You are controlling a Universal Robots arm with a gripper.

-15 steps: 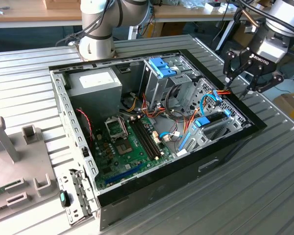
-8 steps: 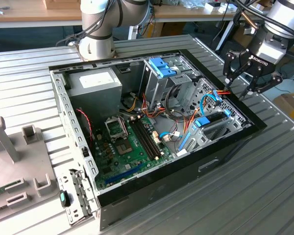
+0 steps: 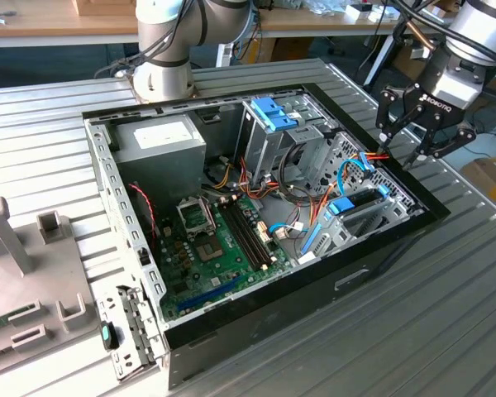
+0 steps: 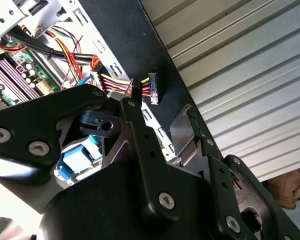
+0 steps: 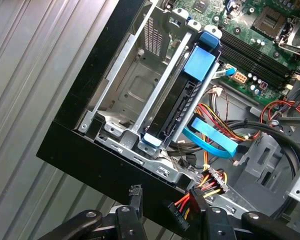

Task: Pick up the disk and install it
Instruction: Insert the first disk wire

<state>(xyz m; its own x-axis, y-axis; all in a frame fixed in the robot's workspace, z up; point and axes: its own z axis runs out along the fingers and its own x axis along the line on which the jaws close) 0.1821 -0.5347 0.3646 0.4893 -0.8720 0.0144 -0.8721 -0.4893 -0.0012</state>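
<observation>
Spread pincer (image 3: 405, 150) over case rim (image 3: 434, 207)

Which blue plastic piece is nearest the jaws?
The one on the disk, by the case wall near the gripper; the blue bracket atop the upright cage sits farther off.

A short line of white lettering (image 3: 439, 103) runs across the black body of the gripper (image 3: 407, 147) in the exterior view. A white label (image 3: 159, 134) lies on top of the grey power supply box (image 3: 186, 155); its print is too small to read.
</observation>
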